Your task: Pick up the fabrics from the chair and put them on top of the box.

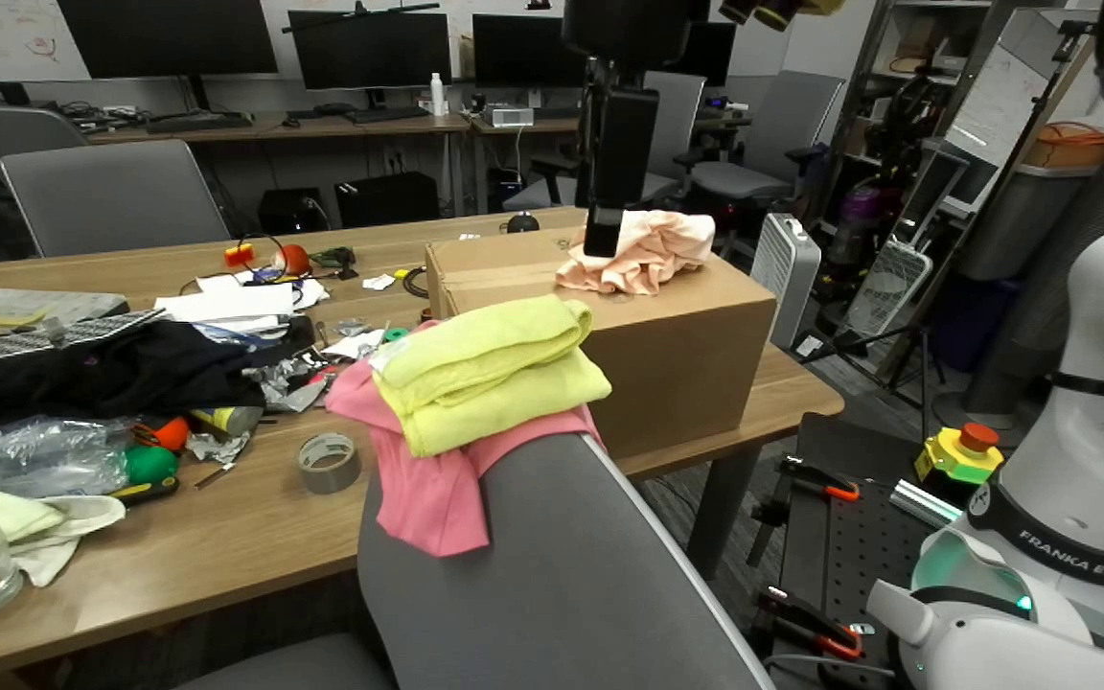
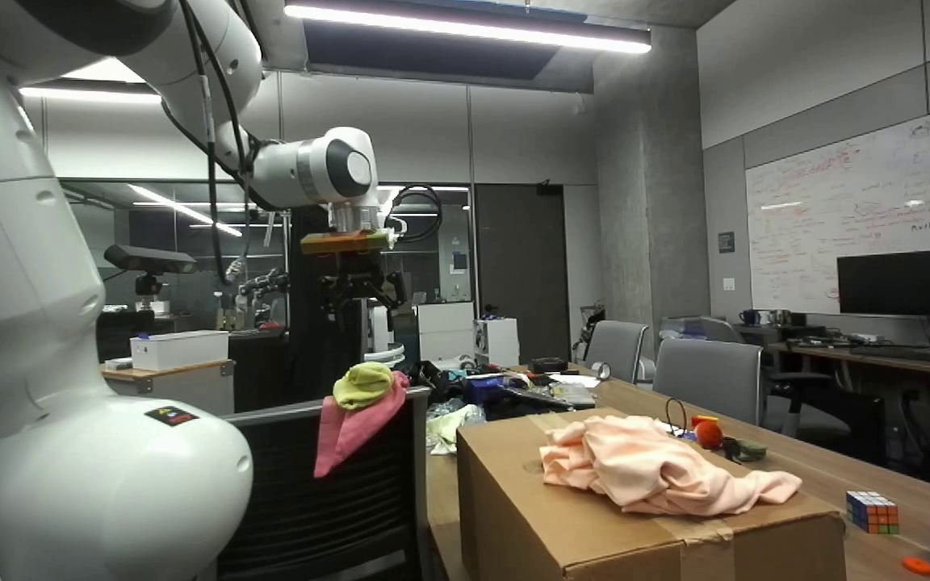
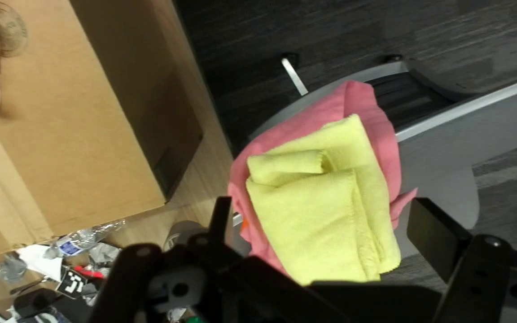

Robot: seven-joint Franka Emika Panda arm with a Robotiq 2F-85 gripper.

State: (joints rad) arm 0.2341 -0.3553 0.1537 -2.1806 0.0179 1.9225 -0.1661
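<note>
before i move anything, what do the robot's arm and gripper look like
The arm is white and dark grey, smooth and rounded. Dark cables run along it, and a black band at its base is lettered FRANKA EMIKA in white. A dark label bears yellow and red marks. Beneath a yellow-orange piece, the gripper is black, with blocky fingers.

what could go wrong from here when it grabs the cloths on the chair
The yellow cloth lies folded on top of the pink cloth, so the open jaws might pinch both at once.

The pink cloth hangs over the chair back, so a nudge could slide the stack off.

The peach cloth lies bunched on the box, so lowering more fabric there could push it aside.
</note>
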